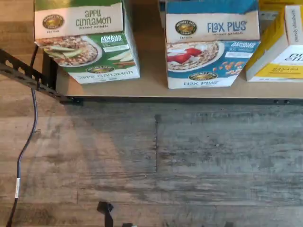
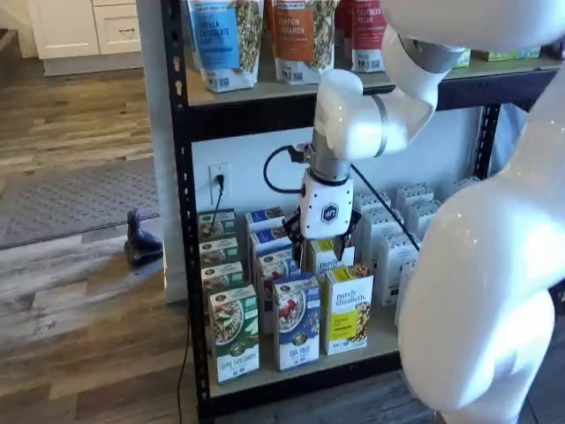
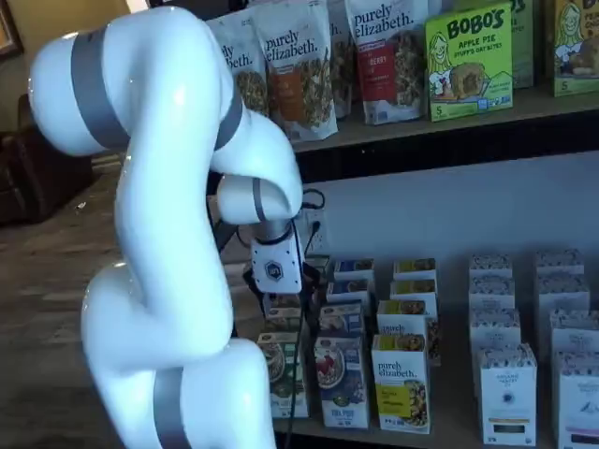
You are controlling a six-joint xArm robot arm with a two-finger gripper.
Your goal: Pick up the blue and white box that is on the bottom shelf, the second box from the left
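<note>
The blue and white box (image 1: 211, 45), marked "Flax Plus" with a bowl of red berries, stands at the front of the bottom shelf (image 1: 151, 71). It shows in both shelf views (image 2: 296, 331) (image 3: 342, 379), between a green-and-white carton (image 2: 234, 336) and a yellow carton (image 2: 349, 309). My gripper (image 2: 325, 243) hangs over the floor in front of the rows of cartons, higher than the front blue box, touching nothing. In a shelf view (image 3: 281, 297) its white body shows in front of the same rows. Its fingers are too dark and small to show a gap.
More cartons stand in rows behind the front ones, and white cartons (image 3: 510, 393) fill the shelf's right side. The black rack frame (image 1: 180, 100) edges the board. A cable (image 1: 26, 142) trails on the wood floor. Pouches (image 2: 221, 40) stand on the upper tier.
</note>
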